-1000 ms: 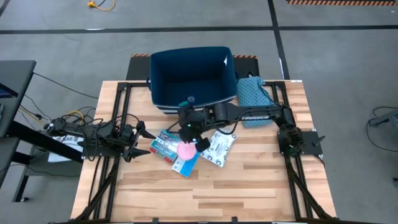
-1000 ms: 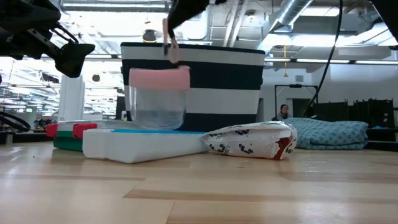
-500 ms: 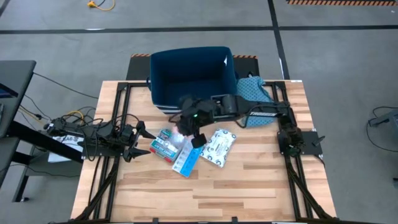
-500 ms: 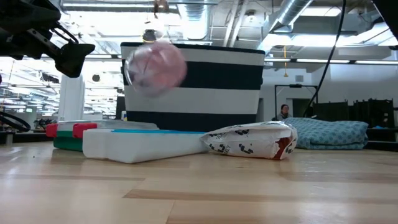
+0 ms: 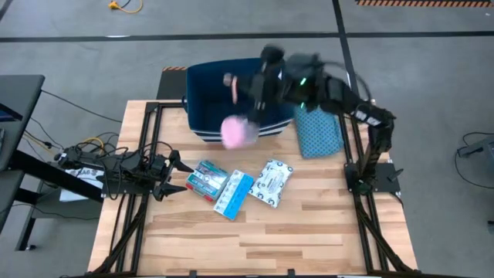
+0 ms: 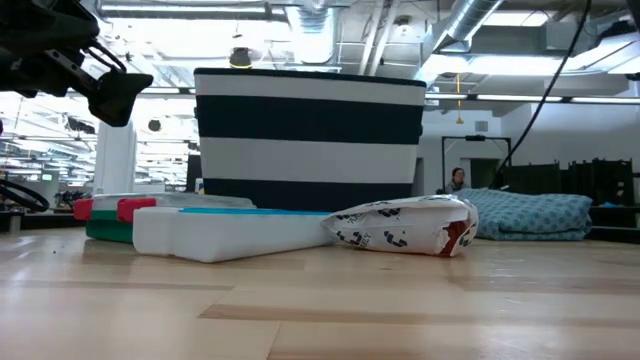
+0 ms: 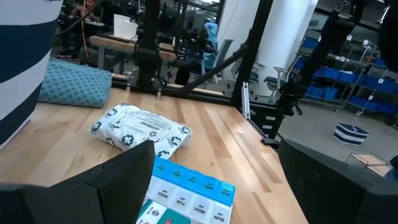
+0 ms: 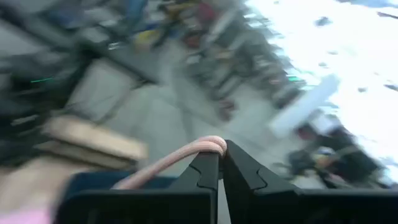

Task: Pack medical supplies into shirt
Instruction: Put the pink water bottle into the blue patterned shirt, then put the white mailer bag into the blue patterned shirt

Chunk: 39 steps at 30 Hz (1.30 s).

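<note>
Risk: the clear container with a pink lid hangs by a thin loop [image 8: 180, 157] from the right gripper [image 5: 255, 94], whose jaws are pinched shut on that loop; a swing could catch the navy bin [image 5: 202, 86] rim or miss it. Container dangles below the jaws, over the bin's front wall. Left gripper [image 5: 171, 175] waits near the table [image 5: 309, 232] edge, jaws spread and empty.

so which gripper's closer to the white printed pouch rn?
Left. The left gripper hangs open at the table's left edge, with the boxes between it and the white printed pouch. The right gripper is raised over the navy bin, shut on the pink container's strap.
</note>
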### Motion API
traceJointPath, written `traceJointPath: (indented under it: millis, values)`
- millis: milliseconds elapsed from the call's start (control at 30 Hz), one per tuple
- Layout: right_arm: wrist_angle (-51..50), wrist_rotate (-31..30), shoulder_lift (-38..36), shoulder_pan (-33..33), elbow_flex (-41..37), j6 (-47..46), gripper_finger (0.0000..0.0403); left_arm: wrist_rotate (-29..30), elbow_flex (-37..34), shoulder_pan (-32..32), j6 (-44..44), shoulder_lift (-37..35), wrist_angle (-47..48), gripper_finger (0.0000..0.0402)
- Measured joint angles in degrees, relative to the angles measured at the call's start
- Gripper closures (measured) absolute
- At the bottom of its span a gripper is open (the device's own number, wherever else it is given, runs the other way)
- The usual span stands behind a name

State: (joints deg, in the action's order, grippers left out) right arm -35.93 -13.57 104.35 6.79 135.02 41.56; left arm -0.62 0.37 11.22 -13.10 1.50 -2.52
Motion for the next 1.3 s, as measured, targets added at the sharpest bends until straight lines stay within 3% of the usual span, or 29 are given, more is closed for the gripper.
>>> traceJointPath:
  millis: [200,400,600,800,1000,1300]
  values:
    - [4.9,1.2,-0.3,9.2,-0.1,0.0,0.0403,0.8,0.0,0.0,0.0,0.0,0.0,0.0068]
    - [3.0,13.0,4.8,15.5,-0.2,-7.2,0.0403,1.3,0.0,0.0,0.0,0.0,0.1,0.0068]
    - [1.2,18.2,10.9,16.2,-0.2,-9.2,0.0403,1.5,0.0,0.0,0.0,0.0,0.1,0.0068]
    - [-5.1,18.1,14.7,15.0,-0.2,-10.1,0.0388,1.5,0.0,0.0,0.0,0.0,0.1,0.0068]
    - [-8.3,9.2,16.1,13.6,-0.2,-9.8,0.0330,1.5,0.0,0.0,0.3,0.0,0.1,0.0068]
    - [-13.6,10.7,14.5,12.8,-0.2,-10.1,0.0248,2.9,0.0,0.0,2.2,0.0,0.1,0.0068]
